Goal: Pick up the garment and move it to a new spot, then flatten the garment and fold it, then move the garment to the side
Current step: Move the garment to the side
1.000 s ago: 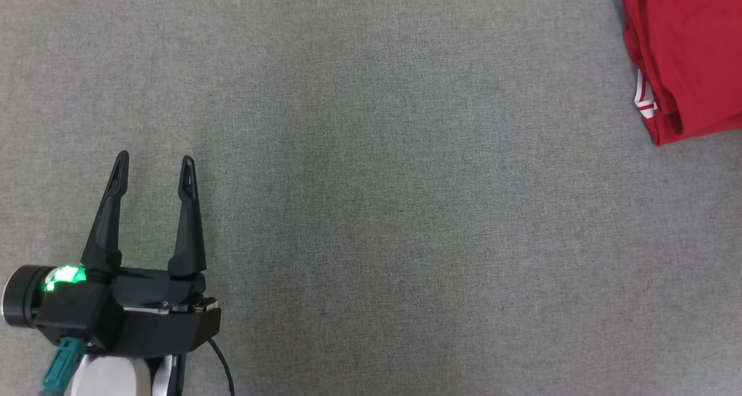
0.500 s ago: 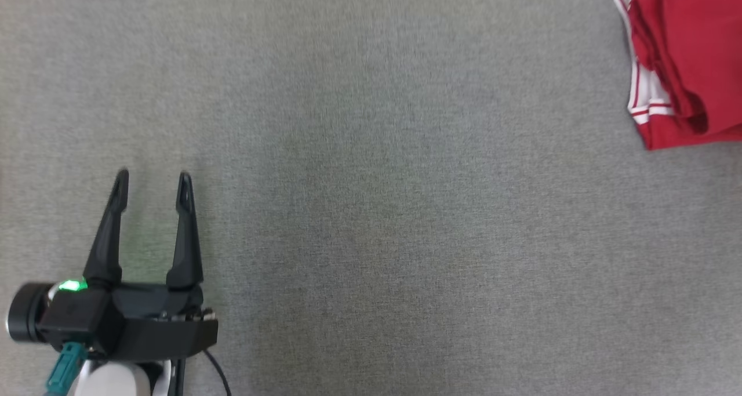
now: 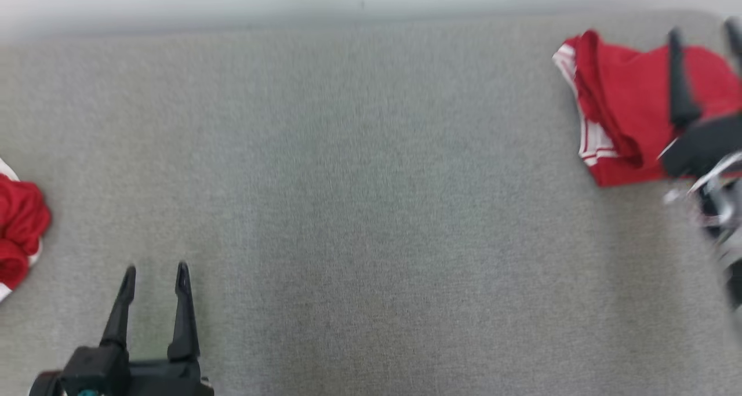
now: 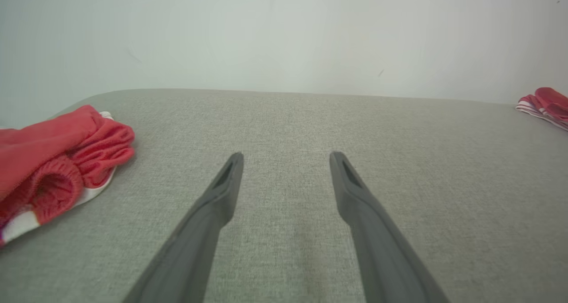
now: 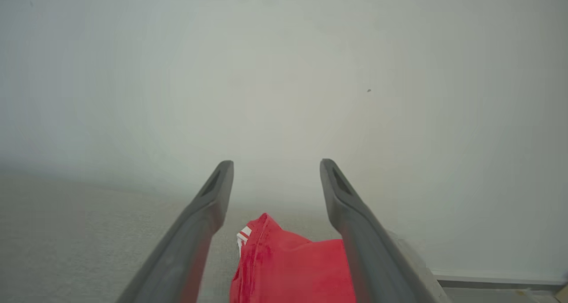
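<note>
At the far right corner of the desk (image 3: 371, 181), the folded red garment (image 3: 620, 112) lies in soft, rumpled layers, with white stripes along its left hem. My right jaws hang over it, released and holding nothing. Their long, dark, tapered fingers (image 5: 204, 214) point at the pale wall (image 5: 284, 72) and stand well apart, with the red cloth below the gap. The head view is smeared there, so I cannot tell whether the fingertips touch the cloth. The desk top is a grey, finely woven fabric with a rounded far edge. On its left side sits a crumpled red heap (image 4: 57, 161) with a ribbed, gathered band and a white edge. My left jaws are low at the near left, released and empty, their fingers (image 4: 222, 196) level above bare weave.
</note>
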You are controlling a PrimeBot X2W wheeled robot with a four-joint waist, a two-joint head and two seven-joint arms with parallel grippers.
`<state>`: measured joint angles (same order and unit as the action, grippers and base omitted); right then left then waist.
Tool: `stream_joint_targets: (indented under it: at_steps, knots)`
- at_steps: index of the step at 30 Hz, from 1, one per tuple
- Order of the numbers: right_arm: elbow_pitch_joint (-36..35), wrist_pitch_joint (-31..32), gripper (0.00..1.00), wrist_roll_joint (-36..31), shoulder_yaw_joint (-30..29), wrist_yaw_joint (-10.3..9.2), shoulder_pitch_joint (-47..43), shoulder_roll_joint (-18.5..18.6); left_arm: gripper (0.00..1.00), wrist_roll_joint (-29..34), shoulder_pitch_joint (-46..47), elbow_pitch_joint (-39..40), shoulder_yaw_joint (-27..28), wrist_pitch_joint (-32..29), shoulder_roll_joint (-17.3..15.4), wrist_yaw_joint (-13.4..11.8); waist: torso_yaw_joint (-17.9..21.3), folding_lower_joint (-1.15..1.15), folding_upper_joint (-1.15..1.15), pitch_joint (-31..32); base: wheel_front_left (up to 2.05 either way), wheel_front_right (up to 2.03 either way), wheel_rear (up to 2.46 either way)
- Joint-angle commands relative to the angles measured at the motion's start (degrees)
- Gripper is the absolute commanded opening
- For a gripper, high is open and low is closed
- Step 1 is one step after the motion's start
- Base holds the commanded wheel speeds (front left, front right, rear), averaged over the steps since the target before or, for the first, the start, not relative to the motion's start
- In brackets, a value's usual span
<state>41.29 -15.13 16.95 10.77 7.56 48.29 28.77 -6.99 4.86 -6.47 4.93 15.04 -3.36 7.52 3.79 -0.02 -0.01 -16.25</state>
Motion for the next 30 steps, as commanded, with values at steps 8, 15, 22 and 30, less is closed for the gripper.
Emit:
stream_joint_targets:
  at_steps: [8, 15, 22, 30]
  knots:
    - [-13.85, -0.03, 1.0, -5.17, -5.62, -0.16, -21.16, -11.62, 1.0, 0.1, -4.24, -1.86, 0.73, 0.15, 0.46, -0.49, -0.86, 0.02, 0.01, 9.82, 0.0, 0.0, 0.0]
    - [-19.99, -0.04, 1.0, -5.88, -7.6, -0.16, -31.05, -15.64, 1.0, -0.97, -6.27, -2.09, -0.24, 0.15, 0.5, -1.72, -0.95, 0.02, 0.01, 12.58, 0.0, 0.0, 0.0]
    - [-25.55, -0.04, 1.0, -6.44, -9.73, -0.16, -39.87, -19.99, 1.0, -1.29, -7.22, -2.64, -0.58, 0.15, 0.51, -2.22, -0.78, 0.02, 0.01, 14.21, 0.0, 0.0, 0.0]
    - [-27.72, -0.04, 1.0, -8.1, -10.89, -0.16, -47.39, -24.36, 1.0, -0.92, -6.37, -4.7, -1.56, 0.15, 0.51, -1.89, -1.92, 0.02, 0.01, 15.47, 0.0, 0.0, 0.0]
